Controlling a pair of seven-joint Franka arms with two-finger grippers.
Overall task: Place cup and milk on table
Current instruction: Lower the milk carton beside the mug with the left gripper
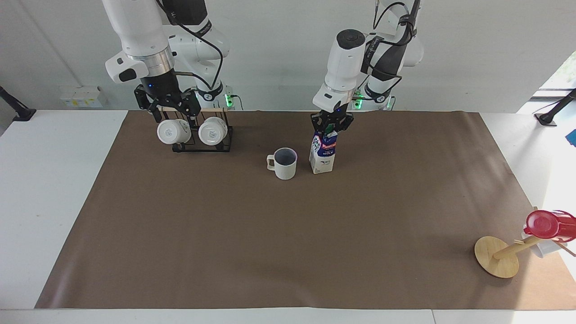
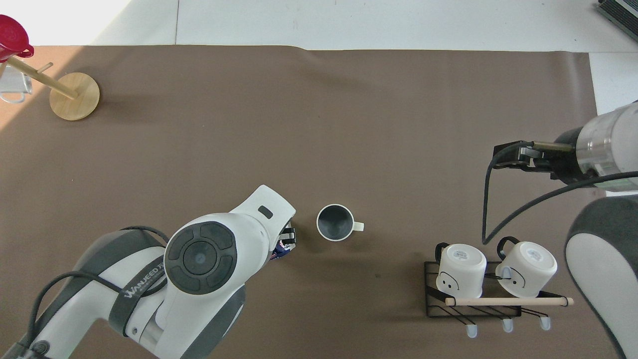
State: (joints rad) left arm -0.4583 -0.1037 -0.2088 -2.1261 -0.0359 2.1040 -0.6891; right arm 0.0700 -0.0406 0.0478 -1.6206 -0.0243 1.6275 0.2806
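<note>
The ribbed off-white cup (image 1: 285, 163) (image 2: 335, 222) stands upright on the brown mat of the table (image 1: 288, 234), its dark inside showing. Close beside it, toward the left arm's end, the milk (image 1: 323, 155) stands upright with its base on the mat. My left gripper (image 1: 330, 128) is shut on the milk's top ridge. In the overhead view the left arm covers nearly all of the milk (image 2: 280, 251), and the left gripper (image 2: 289, 234) shows just past the wrist. My right gripper (image 1: 168, 105) (image 2: 504, 157) hangs open and holds nothing, over the mug rack.
A black wire rack (image 1: 225, 140) (image 2: 431, 309) with two white mugs stands near the robots at the right arm's end. An upright wooden stand (image 1: 496, 257) (image 2: 75, 94) with a red cup (image 1: 546, 225) stands at the mat's corner, far from the robots, at the left arm's end.
</note>
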